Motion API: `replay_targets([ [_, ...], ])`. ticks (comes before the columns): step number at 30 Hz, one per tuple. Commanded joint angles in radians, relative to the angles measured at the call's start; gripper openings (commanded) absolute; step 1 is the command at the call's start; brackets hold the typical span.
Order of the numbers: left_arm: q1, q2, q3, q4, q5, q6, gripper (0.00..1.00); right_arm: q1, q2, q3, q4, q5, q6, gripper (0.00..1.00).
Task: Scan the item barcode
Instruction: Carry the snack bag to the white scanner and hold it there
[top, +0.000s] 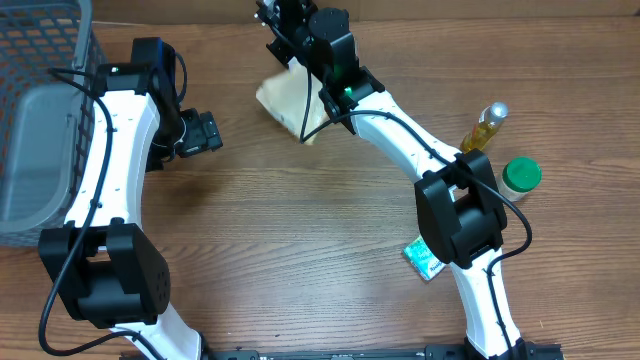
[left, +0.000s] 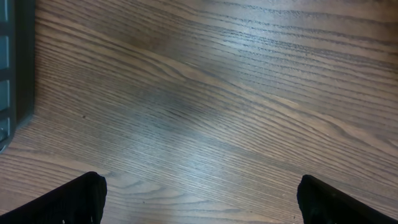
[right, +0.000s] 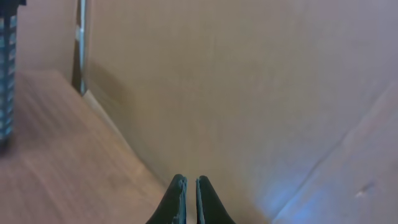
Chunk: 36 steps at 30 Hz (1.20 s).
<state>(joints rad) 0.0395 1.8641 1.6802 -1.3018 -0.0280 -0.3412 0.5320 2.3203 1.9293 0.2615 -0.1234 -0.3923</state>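
Currently the right gripper has its fingers pressed together on nothing, pointing at a cardboard wall along the far edge of the table. The left gripper hangs spread wide over bare wood beside the grey basket. A cream packet, probably the item to scan, lies partly under the right arm, apart from both grippers. To the right stand a bottle and a green-lidded jar, with a teal packet nearer.
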Motion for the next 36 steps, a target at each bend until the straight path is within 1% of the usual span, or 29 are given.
replay_targets([
  [1,-0.001,0.006,0.018,0.002,-0.008,0.005,1.00,0.005,-0.009,0.016,-0.057,-0.009,0.040,0.04],
  [4,-0.001,0.006,0.018,0.002,-0.008,0.005,1.00,0.005,-0.015,0.016,-0.093,0.040,0.136,0.04],
  [6,-0.001,0.006,0.018,0.002,-0.008,0.005,1.00,0.005,-0.025,0.016,-0.158,0.098,0.216,0.04],
  [9,-0.001,0.006,0.018,0.002,-0.008,0.005,1.00,0.005,-0.030,0.016,-0.322,0.138,0.285,0.04],
  [10,-0.001,0.006,0.018,0.002,-0.008,0.005,0.99,0.005,-0.029,0.016,-0.438,0.138,0.319,0.04],
  [14,-0.001,0.006,0.018,0.002,-0.008,0.005,1.00,0.005,-0.029,0.016,-0.691,0.138,0.407,0.05],
  [16,-0.001,0.006,0.018,0.002,-0.008,0.005,0.99,0.003,-0.023,0.013,-0.774,0.138,0.448,0.05],
  [18,-0.001,0.006,0.018,0.002,-0.008,0.005,1.00,0.003,-0.016,0.008,-0.825,0.138,0.449,0.09],
  [21,-0.001,0.006,0.018,0.002,-0.008,0.005,1.00,-0.001,-0.012,-0.030,-0.833,0.138,0.449,0.10],
  [24,-0.001,0.006,0.018,0.002,-0.008,0.005,1.00,-0.011,-0.012,-0.072,-0.783,0.138,0.449,0.10],
  [28,-0.001,0.006,0.018,0.002,-0.008,0.005,1.00,-0.012,-0.012,-0.073,-0.667,0.137,0.449,0.20],
  [29,-0.001,0.006,0.018,0.002,-0.008,0.005,0.99,-0.012,-0.012,-0.073,-0.631,0.137,0.449,0.21],
  [33,-0.001,0.006,0.018,0.002,-0.008,0.005,1.00,-0.014,-0.010,-0.073,-0.559,0.142,0.449,0.22],
  [36,-0.001,0.006,0.018,0.002,-0.008,0.005,1.00,-0.015,-0.001,-0.073,-0.544,0.142,0.449,0.22],
])
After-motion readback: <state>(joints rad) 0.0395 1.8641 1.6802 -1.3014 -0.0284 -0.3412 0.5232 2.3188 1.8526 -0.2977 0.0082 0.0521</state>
